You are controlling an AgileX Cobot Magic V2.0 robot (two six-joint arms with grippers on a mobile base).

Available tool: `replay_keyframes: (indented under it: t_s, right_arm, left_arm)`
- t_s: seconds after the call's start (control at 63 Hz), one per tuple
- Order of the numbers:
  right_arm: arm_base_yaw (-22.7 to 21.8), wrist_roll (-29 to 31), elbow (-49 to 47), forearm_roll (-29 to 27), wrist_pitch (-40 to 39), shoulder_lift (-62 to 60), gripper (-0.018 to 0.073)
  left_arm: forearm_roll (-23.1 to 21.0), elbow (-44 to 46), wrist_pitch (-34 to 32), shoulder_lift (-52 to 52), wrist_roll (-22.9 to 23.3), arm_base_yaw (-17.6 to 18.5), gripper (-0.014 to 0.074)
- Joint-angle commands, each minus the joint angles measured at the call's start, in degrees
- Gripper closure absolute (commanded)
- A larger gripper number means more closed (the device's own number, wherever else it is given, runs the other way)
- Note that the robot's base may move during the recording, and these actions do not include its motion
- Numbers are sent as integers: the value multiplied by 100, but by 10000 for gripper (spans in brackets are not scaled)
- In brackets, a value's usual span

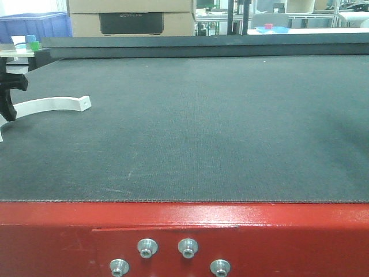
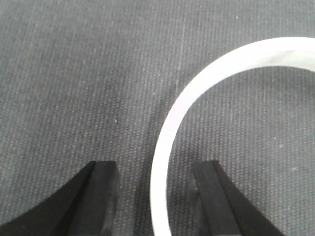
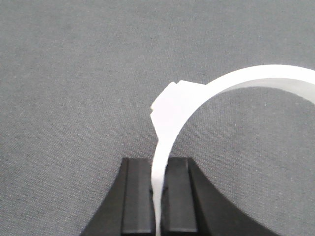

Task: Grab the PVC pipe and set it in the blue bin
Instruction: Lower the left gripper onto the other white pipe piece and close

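Blue bin far back at 11 o'clock in the front view, probably the target. Pipe is a white half-ring strip on the mat at 9 o'clock, well short of the bin. Its chord runs roughly 9 to 3, with the arch bulging away from the camera and a small hole in the free end at 3. Left gripper has its fingers spread and straddles the strip's wall, not pinching yet. In that wrist view the arc climbs from 6 and curls over toward 2. Right gripper is clamped across the thin wall of a second pipe, a similar ring with a tab at its 11 o'clock shoulder. It isn't visible in the front view, so can't tell where it is on the table. Handling guess: light, stiff, smooth thin plastic, not fragile, likely to pivot or slip in a pinch. Best hold is flat across the wall, pads fully on and away from the tip.
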State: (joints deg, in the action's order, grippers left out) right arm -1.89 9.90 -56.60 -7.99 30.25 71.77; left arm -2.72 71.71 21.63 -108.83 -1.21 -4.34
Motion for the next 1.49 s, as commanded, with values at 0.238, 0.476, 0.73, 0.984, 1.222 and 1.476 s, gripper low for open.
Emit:
replay_keyframes:
  t_s: [0.238,0.476,0.73,0.984,1.222,1.476]
  right_arm:
    - [-11,30,4,16,-154,-62,728]
    - [-11,30,4,16,-154,-62,728]
    - [-11,30,4,16,-154,-62,728]
    - [-11,30,4,16,-194,-62,728]
    - [-11,30,4,-9,-193,-102,728]
    - [-11,30,4,-9,-367,-605,728]
  left_arm:
    - [102,34,-125,-7,44,-6,340]
    - [197,34,-125,-97,44,-6,340]
    - [185,34,-96,-314,44,-6,346]
    - [185,34,-113,-357,44,5,699]
    - [185,37,17,-357,44,5,707]
    - [185,37,108,54,44,5,707]
